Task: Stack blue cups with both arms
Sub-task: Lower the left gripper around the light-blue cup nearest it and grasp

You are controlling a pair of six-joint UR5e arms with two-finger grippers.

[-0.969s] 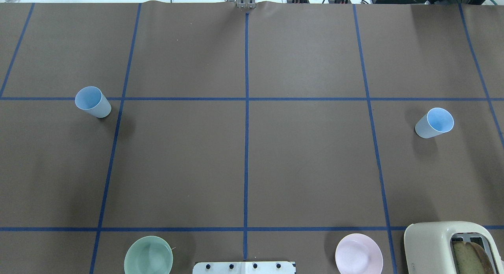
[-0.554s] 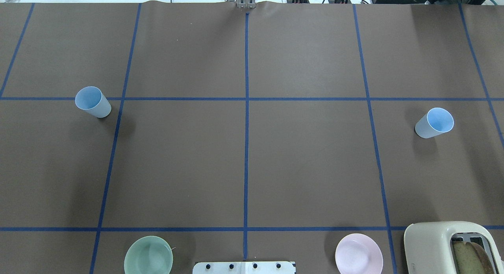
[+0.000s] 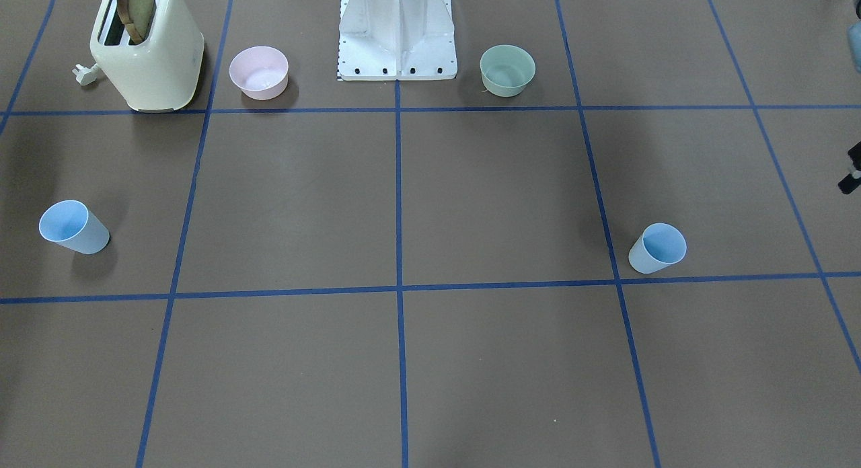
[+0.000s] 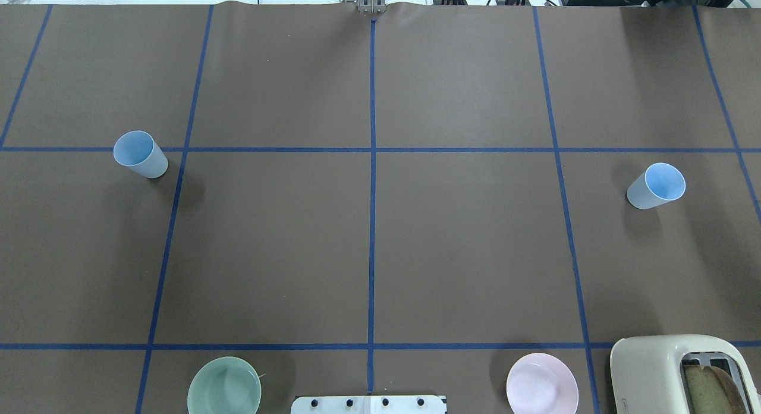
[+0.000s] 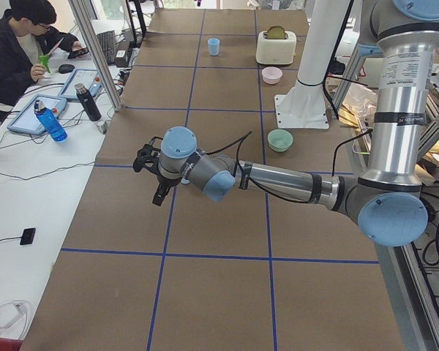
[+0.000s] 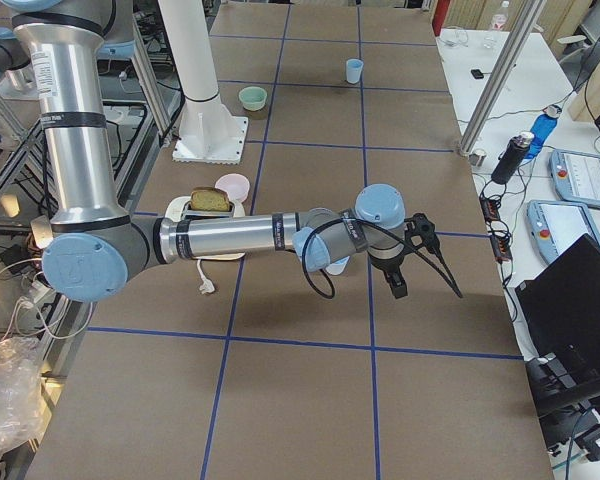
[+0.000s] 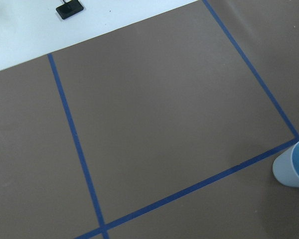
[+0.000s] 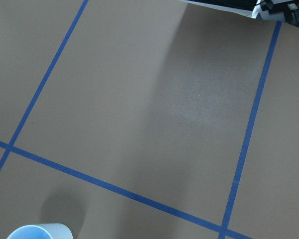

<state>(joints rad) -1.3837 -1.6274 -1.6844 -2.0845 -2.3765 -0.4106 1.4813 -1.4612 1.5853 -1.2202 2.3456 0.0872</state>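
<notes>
Two light-blue cups stand upright and far apart on the brown table. The left cup [image 4: 140, 154] also shows in the front view [image 3: 658, 248] and at the right edge of the left wrist view [image 7: 294, 167]. The right cup [image 4: 656, 185] shows in the front view [image 3: 72, 227] and at the bottom of the right wrist view [image 8: 40, 231]. The left gripper [image 5: 157, 191] and the right gripper [image 6: 398, 283] hang above the table near their cups. They show clearly only in the side views, and both are open.
A green bowl [image 4: 224, 385], a pink bowl [image 4: 541, 383] and a cream toaster [image 4: 684, 375] with bread stand along the near edge beside the white base mount [image 4: 368, 404]. An operator sits at a side desk [image 5: 22, 51].
</notes>
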